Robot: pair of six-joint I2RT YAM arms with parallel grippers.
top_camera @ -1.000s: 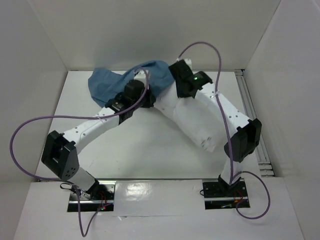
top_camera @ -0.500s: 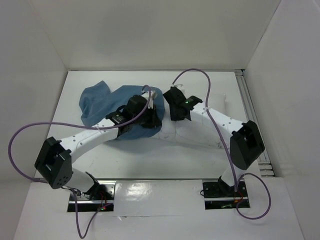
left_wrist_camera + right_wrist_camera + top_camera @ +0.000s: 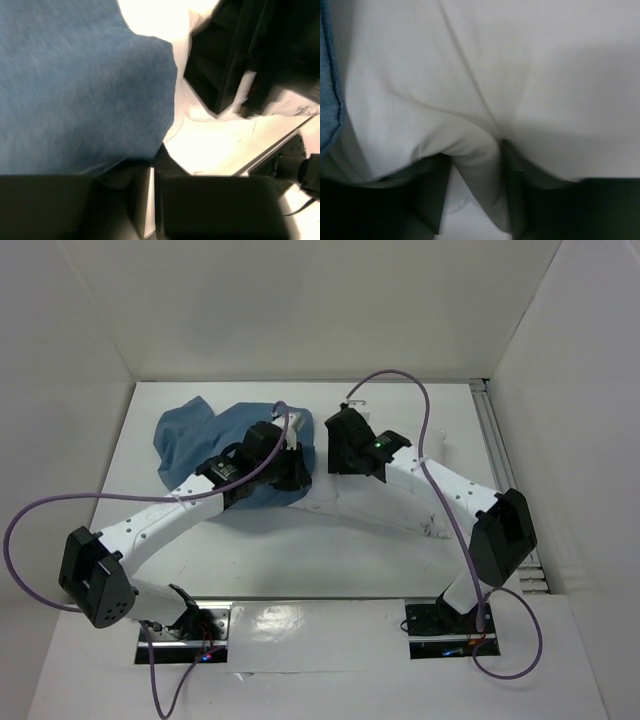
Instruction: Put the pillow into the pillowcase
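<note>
Nearest me, in front of my two bases, the bench [image 3: 300,560] is an open white strip running between the side walls [image 3: 60,390]. Beyond it the pillow [image 3: 365,505] lies crosswise under my right forearm, its right end toward the metal rail [image 3: 497,440] on the bench's right edge. My right jaws stand apart over the pillow's left part. A raised ridge of its white fabric sits between them, and a sliver of gap shows on the ridge's left side. My left jaws sit just beside them, at the lower right edge of the pillowcase [image 3: 195,440]. In the left wrist view the blue cloth runs down to the fingers, but whether they are clamped on it or apart I cannot tell. The pillowcase spreads wrinkled to the left and back, its edge lying against the pillow's left end. Behind it a band of bare bench runs to the far wall [image 3: 300,310], and more open bench lies to its left
</note>
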